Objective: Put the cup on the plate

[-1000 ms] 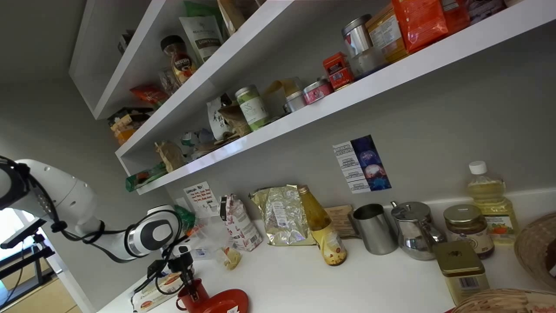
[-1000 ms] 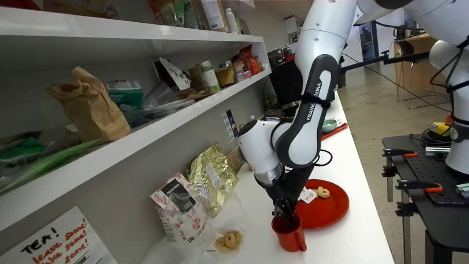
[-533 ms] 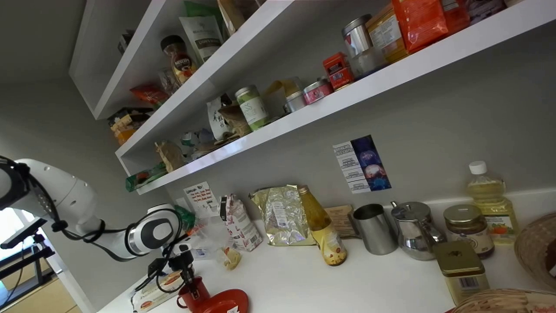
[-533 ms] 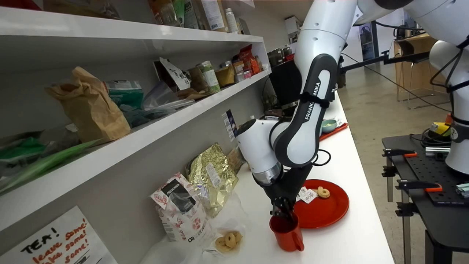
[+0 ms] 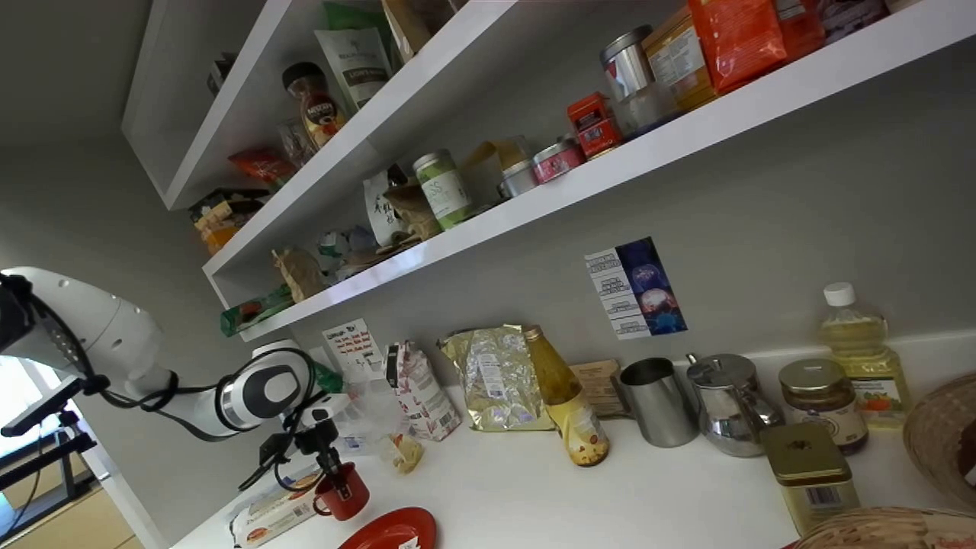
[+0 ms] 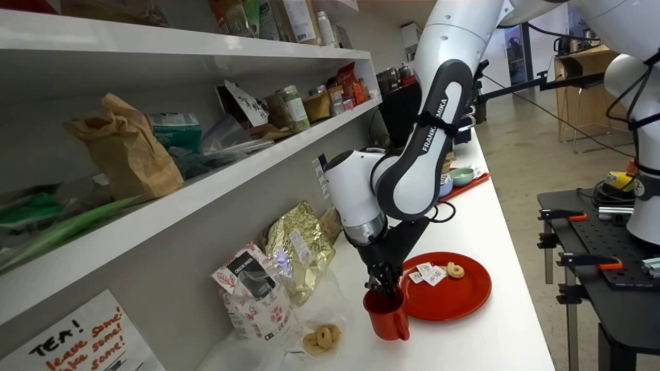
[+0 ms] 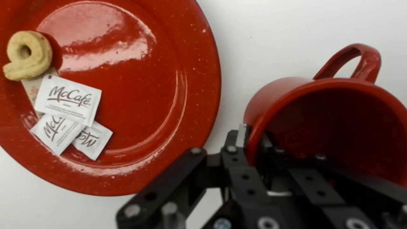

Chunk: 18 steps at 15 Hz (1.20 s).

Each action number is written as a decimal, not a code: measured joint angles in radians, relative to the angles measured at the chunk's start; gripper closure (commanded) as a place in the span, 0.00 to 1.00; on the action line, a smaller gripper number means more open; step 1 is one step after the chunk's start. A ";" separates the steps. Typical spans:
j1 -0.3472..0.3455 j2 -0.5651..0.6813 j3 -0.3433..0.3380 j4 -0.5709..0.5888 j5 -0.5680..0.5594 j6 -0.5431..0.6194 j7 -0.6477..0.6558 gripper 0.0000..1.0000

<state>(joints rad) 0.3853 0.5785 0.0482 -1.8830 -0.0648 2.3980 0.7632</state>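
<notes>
Cup (image 7: 337, 117) and plate (image 7: 203, 95) are both glossy red. The cup, deep and round-mouthed, is in my gripper (image 7: 254, 138), which pinches its thin wall, one finger (image 7: 241, 171) outside, the other inside. Both are black, flat links studded with bolts. The handle (image 7: 370, 63), a curved band, loops out away from my grip. I hold the cup just beside the plate; in the wrist view a strip of smooth white table (image 7: 270, 31) shows between them. Whether the cup's base touches the table I cannot tell. The plate is flat, round and shiny, its rim flecked with pale dots, its shallow well catching a white glare. On it lie a pale, knobbly biscuit (image 7: 41, 54), coiled into a ring, and overlapping white packets (image 7: 66, 98) marked McCafé.

In an exterior view, a dull metal jug (image 5: 659, 412) stands just beside a mirror-bright teapot (image 5: 724, 412); a woven basket (image 5: 930, 419) shows at the edge. In both exterior views a crinkled, shiny gold bag (image 6: 299, 247) stands by the grey wall (image 5: 496, 282). A creased brown paper bag (image 6: 129, 154) rests on the white shelf (image 6: 206, 190) above.
</notes>
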 measured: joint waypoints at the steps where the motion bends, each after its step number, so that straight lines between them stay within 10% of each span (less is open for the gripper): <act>1: -0.001 -0.005 -0.003 -0.002 -0.001 0.000 0.000 0.98; 18: -0.081 -0.143 -0.077 -0.236 -0.021 0.001 0.000 0.98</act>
<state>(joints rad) 0.3040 0.4359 -0.0293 -2.1190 -0.0860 2.3987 0.7637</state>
